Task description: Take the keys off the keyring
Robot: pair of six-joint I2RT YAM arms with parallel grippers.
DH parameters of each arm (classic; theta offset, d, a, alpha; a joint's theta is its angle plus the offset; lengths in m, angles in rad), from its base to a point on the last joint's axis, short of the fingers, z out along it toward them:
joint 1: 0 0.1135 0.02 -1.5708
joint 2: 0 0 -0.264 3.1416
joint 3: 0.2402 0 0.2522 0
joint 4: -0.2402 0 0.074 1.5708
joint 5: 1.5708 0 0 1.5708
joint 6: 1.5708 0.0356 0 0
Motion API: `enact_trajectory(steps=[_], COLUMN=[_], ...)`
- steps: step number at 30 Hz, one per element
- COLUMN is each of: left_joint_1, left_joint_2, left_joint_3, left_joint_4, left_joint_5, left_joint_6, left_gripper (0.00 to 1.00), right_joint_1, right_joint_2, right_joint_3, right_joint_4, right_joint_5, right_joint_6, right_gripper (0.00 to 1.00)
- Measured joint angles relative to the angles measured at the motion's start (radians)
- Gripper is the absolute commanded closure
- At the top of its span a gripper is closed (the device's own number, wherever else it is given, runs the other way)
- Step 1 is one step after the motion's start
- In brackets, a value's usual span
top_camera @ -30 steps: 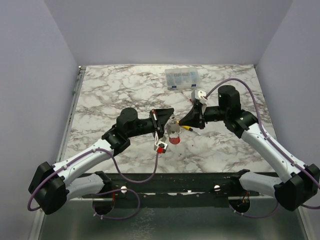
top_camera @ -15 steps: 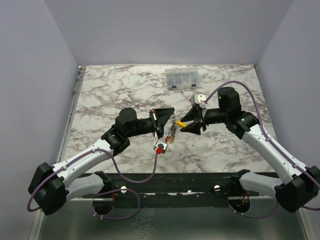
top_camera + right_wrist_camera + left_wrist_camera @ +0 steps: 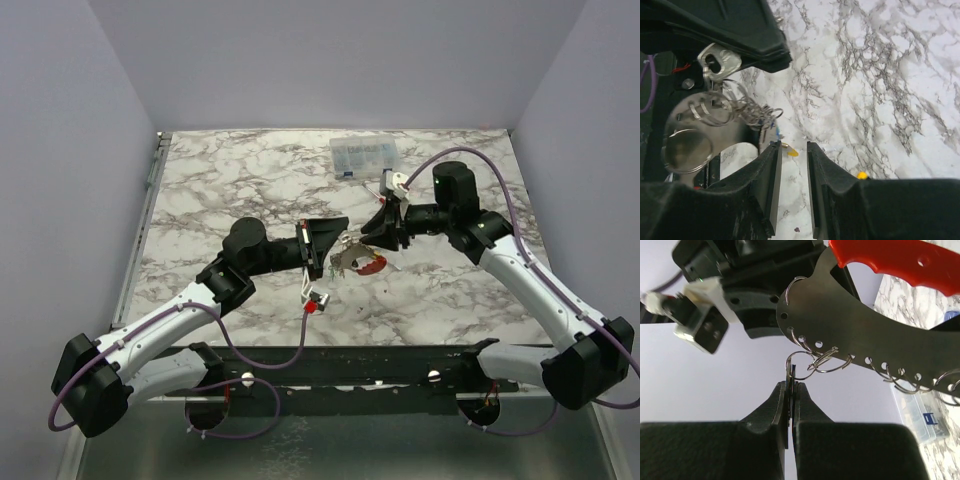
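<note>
The keyring [image 3: 368,264], a red band on a grey metal plate with a row of holes, hangs in the air between my grippers. In the left wrist view the plate [image 3: 840,315] carries several small split rings under the red band [image 3: 900,260]. My left gripper [image 3: 330,248] is shut [image 3: 791,385] on a thin silvery key seen edge-on, linked by a ring to the plate. In the right wrist view the key's head [image 3: 717,59] shows beside the plate [image 3: 690,135]. My right gripper [image 3: 380,238] is open and empty [image 3: 792,146], just right of the keyring.
A clear plastic parts box [image 3: 365,155] stands at the back of the marble table [image 3: 220,190]; it also shows in the left wrist view [image 3: 920,415]. Small yellow pieces [image 3: 861,175] show near my right fingers. A cable connector [image 3: 318,300] dangles under my left wrist.
My right gripper has drawn back and away from the keyring. The keyring has swung so its red band now shows right of my left gripper. My left arm shifted slightly left.
</note>
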State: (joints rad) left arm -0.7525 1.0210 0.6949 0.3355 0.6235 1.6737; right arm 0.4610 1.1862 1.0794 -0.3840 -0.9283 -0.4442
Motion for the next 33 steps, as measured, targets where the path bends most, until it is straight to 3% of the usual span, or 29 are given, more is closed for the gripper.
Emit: enact_trajectory(steps=[9,22,33], left_joint_1=[0.0,0.0,0.0], left_joint_2=[0.0,0.0,0.01], left_joint_3=[0.0,-0.002,-0.006], left_joint_4=[0.0,0.0,0.0], left_joint_5=[0.024,0.024,0.023], left_joint_6=[0.004,0.011,0.016], left_gripper=[1.0,1.0,1.0], right_joint_1=[0.0,0.0,0.007], right_joint_2=[0.072,0.058,0.044], right_joint_3=[0.0,0.0,0.027], right_joint_4=[0.081,0.156,0.154], right_joint_5=[-0.034,-0.234,-0.293], right_joint_6=[0.059,0.156,0.186], right_gripper=[0.68,0.66,0.64])
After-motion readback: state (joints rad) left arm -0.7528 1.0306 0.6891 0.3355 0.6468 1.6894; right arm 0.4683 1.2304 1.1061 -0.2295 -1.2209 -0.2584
